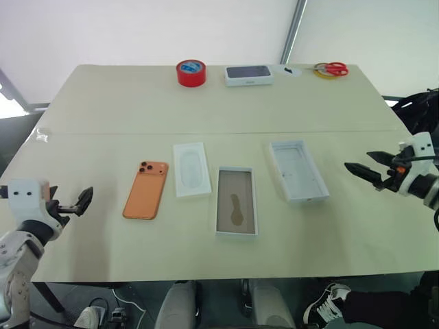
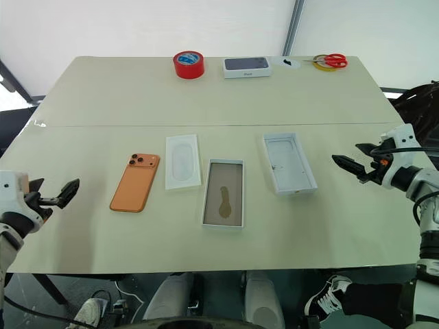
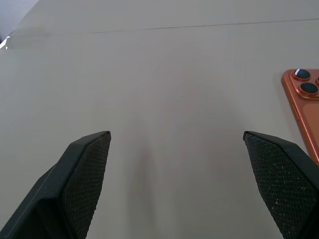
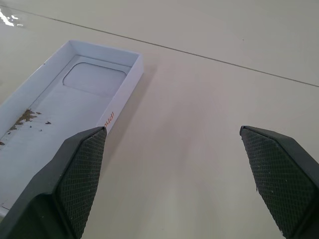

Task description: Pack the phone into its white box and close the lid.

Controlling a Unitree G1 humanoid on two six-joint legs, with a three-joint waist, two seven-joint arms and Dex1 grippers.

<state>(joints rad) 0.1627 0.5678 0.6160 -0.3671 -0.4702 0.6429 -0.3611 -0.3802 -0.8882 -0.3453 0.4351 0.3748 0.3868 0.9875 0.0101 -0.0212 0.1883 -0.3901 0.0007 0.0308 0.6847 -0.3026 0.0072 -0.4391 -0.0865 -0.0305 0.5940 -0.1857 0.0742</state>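
The biggest thing before me is the pale table [image 1: 206, 110], made of two boards joined by a seam running across its width. On the near board four flat things lie in a row. The lid [image 1: 297, 170] is on my right part of the row, turned open side up, plain white inside, with low walls. The white box [image 1: 236, 201] lies in the middle, closest to me of the four, and its brown floor with a darker mark is uncovered. Just to its left is the thin white insert [image 1: 191, 169] with an oval recess. The phone [image 1: 146, 190] is the leftmost, orange, lying back side up with its camera lenses at the far corner; it is outside the box and touches nothing else. At the far edge of the table stand a second white box [image 1: 249, 75] with a dark phone picture, a red roll of tape [image 1: 191, 72], and scissors [image 1: 332, 68] with red handles. My left claw [image 1: 79, 203] hovers at the left edge of the table, left of the phone, its fingers spread wide and empty. My right claw [image 1: 367, 169] hangs at the right edge, near the lid, also spread wide with nothing between the fingers.
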